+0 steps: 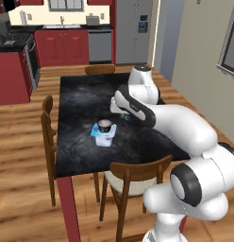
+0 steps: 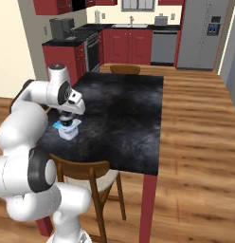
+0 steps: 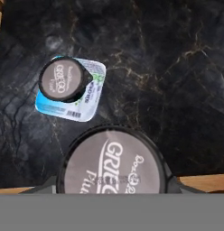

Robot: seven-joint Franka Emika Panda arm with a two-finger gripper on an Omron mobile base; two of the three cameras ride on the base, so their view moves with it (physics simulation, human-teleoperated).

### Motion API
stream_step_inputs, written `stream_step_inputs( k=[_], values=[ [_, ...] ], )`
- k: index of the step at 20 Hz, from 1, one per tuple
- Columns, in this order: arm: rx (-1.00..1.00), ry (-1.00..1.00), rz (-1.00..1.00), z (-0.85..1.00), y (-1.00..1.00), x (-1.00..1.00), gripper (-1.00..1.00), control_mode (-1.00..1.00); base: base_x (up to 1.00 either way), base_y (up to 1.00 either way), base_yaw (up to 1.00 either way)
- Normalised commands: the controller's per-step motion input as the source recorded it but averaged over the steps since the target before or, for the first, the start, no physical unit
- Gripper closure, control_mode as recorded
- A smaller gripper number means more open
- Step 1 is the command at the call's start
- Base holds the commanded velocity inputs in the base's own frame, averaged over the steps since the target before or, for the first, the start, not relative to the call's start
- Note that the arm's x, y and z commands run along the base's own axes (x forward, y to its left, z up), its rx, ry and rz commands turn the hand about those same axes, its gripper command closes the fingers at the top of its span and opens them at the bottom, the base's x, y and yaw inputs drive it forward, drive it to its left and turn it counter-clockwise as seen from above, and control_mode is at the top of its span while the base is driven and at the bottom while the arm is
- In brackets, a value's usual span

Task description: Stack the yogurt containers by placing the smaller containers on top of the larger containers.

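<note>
The larger container, a squarish white tub (image 3: 68, 108) (image 1: 104, 136) (image 2: 68, 133) with a light blue top, stands on the dark marble table (image 1: 81, 104). One smaller container, a dark round cup (image 3: 62, 80) (image 1: 104, 125) with a pale lid, sits on top of the tub. A second such cup (image 3: 114, 163) looms close in the hand view, with my gripper (image 3: 111, 185) shut on its sides. It hangs above the table, beside the tub and apart from it. In the left base view my arm hides the gripper, which is just right of the tub.
A wooden chair (image 1: 133, 177) stands at the table's near edge, another (image 1: 47, 127) at its left side and a third (image 1: 100, 69) at the far end. The table's edge (image 3: 199, 181) lies close under the held cup. Red kitchen cabinets (image 1: 62, 47) line the back wall.
</note>
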Motion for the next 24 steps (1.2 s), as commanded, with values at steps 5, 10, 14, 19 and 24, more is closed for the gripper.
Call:
stream_step_inputs(
  k=[5,10,14,19,24],
  values=[
    [0.00,0.05,0.00,0.00,0.34,0.17,1.00,-1.00,0.00,0.00,0.00],
    [0.00,0.03,0.00,0.00,0.26,0.25,1.00,-1.00,0.00,0.00,0.00],
    [0.00,0.03,0.00,0.00,0.22,0.28,1.00,-1.00,0.00,0.00,0.00],
    [0.00,0.04,0.00,-0.08,0.11,0.29,1.00,-1.00,0.00,0.00,0.00],
    [0.00,0.05,0.00,-0.22,0.03,0.26,1.00,-1.00,0.00,0.00,0.00]
  ],
)
